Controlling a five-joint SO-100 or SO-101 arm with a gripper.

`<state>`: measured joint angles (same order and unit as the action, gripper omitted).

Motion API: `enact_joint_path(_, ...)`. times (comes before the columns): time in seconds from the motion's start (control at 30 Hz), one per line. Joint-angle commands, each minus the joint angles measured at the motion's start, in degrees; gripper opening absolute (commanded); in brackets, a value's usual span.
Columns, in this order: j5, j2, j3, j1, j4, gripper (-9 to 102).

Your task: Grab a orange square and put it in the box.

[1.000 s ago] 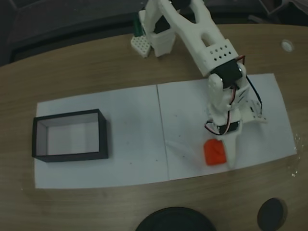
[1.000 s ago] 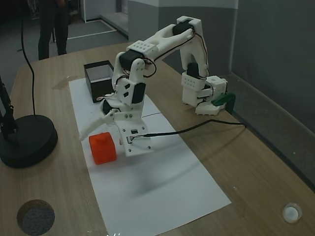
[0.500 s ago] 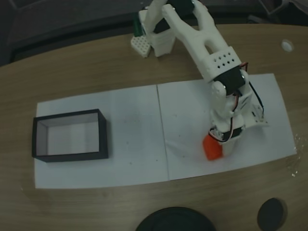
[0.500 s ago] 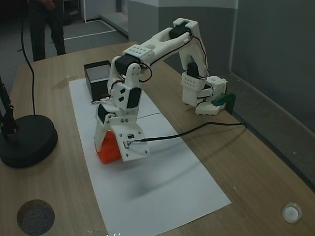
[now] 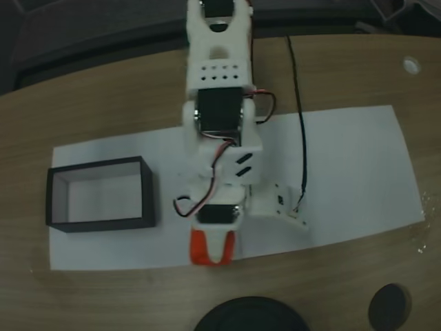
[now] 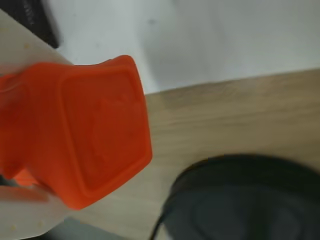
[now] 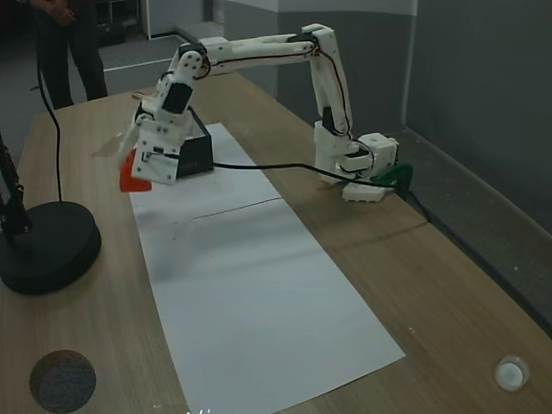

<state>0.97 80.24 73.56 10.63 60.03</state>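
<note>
- Square (image 5: 212, 249): in a fixed view from above, only its lower part shows, sticking out below the arm's wrist; the rest is covered by the arm (image 5: 217, 124).
- Square (image 7: 132, 172) in a fixed view from the side: a small orange patch at the left edge of the claw (image 7: 138, 168), the rest behind the white claw body.
- Fingers in both fixed views are too small and blurred to separate; jaw gap not readable there.
- Wrist view: square (image 6: 95, 130) is large and sharp, a faint raised shape on the facing side. White finger (image 6: 22, 220) presses its lower left; another white part touches the top left corner.
- Claw state: closed on the square, which is lifted off the table.
- Wrist view: beyond the square are white paper (image 6: 215, 40), then bare wood (image 6: 225, 125), then a blurred dark round base (image 6: 245, 200), cut off by the frame bottom.
- Box (image 5: 100, 193): left of the claw in the fixed view from above, apart from it, white inside visible.
- Box (image 7: 197, 153) in the side view: mostly hidden behind the claw, only a dark wall showing just right of it.
- Person's legs (image 7: 73, 52) at the top left of the side view, cut off by the frame.
</note>
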Motion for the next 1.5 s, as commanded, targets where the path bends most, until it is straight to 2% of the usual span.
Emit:
enact_joint_path(0.0,-4.9,8.6,-7.0,10.2,-0.7,1)
enact_joint_path(0.3,-15.5,9.4,-10.1,30.0,-0.7,1)
enact_joint_path(0.63,-16.9,9.4,-5.0,37.8,-0.1,1)
enact_joint_path(0.83,-16.4,10.5,3.9,35.3,0.4,1)
enact_joint_path(1.07,-10.8,15.4,6.1,28.5,9.0,1)
enact_joint_path(1.47,-10.5,15.4,6.9,27.4,8.8,1)
